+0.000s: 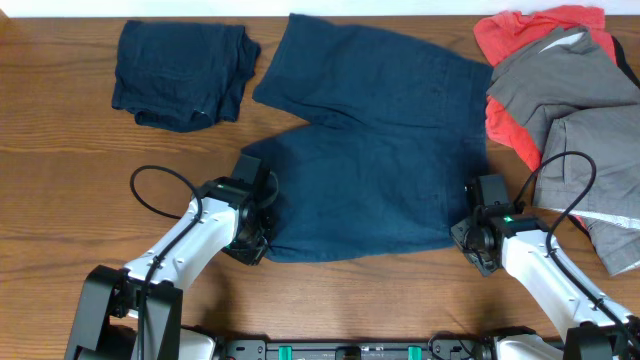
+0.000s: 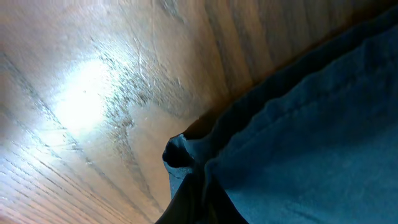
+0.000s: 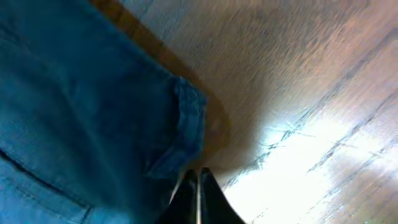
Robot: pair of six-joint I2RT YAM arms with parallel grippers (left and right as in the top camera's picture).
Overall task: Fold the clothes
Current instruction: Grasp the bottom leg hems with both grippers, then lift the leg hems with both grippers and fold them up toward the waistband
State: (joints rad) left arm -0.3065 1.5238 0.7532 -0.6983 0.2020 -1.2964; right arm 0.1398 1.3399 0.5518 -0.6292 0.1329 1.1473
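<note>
From overhead, the navy shorts (image 1: pixel 375 170) are seen spread flat at the middle of the counter (image 1: pixel 60 180), legs towards the left. The left claw (image 1: pixel 252 215) is set at the near left corner of the cloth and the right claw (image 1: pixel 478 235) at the near right corner. A folded navy garment (image 1: pixel 180 75) lies at the far left, almost touching the shorts. A grey garment (image 1: pixel 570 90) is heaped over a coral-red garment (image 1: pixel 510 35) at the right, just beside the shorts. The shorts are judged light, limp and non-fragile. With a side seam along the near edge, its two corners are the soundest places to be held, since a single layer taken mid-panel would sag and bunch.

In the left wrist view, a corner of blue cloth is raised slightly off the wood and runs down into the dark fingers. The left claw is taken to be clamped on the shorts, though its tips are largely hidden.

In the right wrist view, the fingers are pressed together with only a hairline between them, and a folded hem corner is drawn towards them with shadow beneath. The right claw is judged to be pinched on the shorts.

The counter is smooth, glossy wood, so cloth should slide easily when dragged. Free room is left ahead of the shorts and to the left, while the right side is crowded by the heap.
</note>
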